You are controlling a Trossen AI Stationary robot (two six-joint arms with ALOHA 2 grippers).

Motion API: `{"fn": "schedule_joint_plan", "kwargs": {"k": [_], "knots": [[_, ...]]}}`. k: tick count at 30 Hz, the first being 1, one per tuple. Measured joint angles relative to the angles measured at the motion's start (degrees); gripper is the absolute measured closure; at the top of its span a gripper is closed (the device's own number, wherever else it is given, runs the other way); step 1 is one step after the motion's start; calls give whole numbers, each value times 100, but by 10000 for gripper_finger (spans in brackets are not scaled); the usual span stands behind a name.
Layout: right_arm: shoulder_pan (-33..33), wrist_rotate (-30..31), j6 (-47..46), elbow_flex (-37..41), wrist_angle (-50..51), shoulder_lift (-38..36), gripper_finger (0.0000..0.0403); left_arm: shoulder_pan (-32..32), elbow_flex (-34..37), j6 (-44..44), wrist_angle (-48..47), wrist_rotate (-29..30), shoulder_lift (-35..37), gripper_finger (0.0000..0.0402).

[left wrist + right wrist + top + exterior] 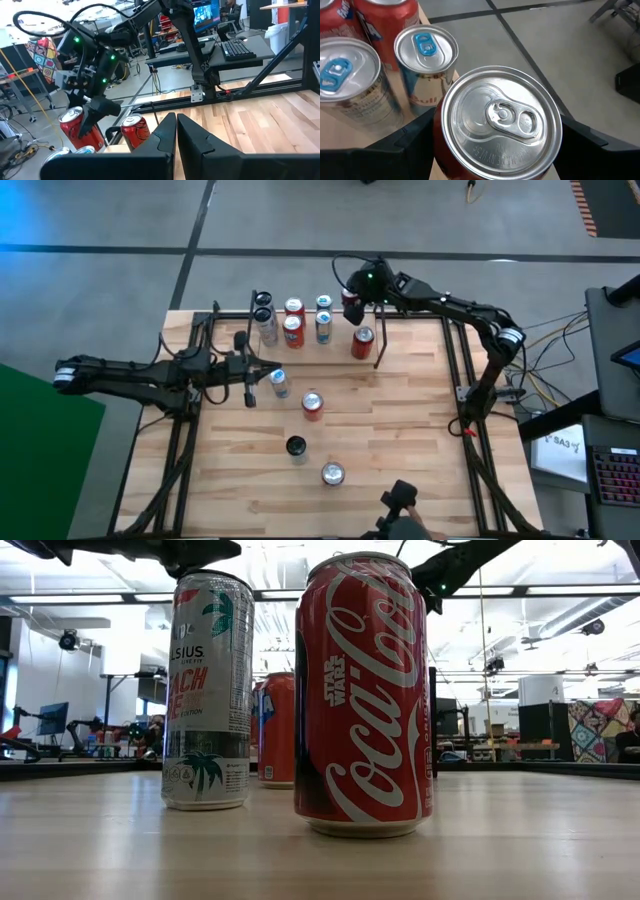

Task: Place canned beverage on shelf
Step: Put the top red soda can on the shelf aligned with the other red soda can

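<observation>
My right gripper (350, 302) is over the table's far edge, closed around a red can (500, 120) with a silver top. Right beside it, the shelf (380, 340) of thin black rods holds several cans (293, 320); another red can (362, 342) stands at its right end. The left wrist view shows the held can (74, 127) next to that red can (135, 131). My left gripper (176, 125) is shut on nothing, level above the table's left part (262, 366). Several more cans (313, 405) stand on the table. My right gripper pinches the red can's side wall (437, 145) just below the top rim, one finger (407, 140) on each side. The fingers slant down from the table's far right. The can stays about upright, top up; my right gripper's body hides its bottom.
A red Coca-Cola can (365, 695) and a tall silver can (208, 690) stand close to the low camera. Black side frames (460, 380) run along the table's left and right edges. Bare wood lies in the right half of the table (410, 430).
</observation>
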State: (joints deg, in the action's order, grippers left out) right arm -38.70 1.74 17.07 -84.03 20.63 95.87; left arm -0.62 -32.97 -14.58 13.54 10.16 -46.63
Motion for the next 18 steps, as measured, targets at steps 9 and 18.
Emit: {"fn": "schedule_joint_plan", "kwargs": {"k": [9, 18], "knots": [[-9, -234, 136, 2, -12, 255, 111, 0, 0, -27, 83, 1, 11, 402], [-71, -342, 356, 14, -22, 216, 111, 0, 0, 73, 188, -1, 9, 402]]}}
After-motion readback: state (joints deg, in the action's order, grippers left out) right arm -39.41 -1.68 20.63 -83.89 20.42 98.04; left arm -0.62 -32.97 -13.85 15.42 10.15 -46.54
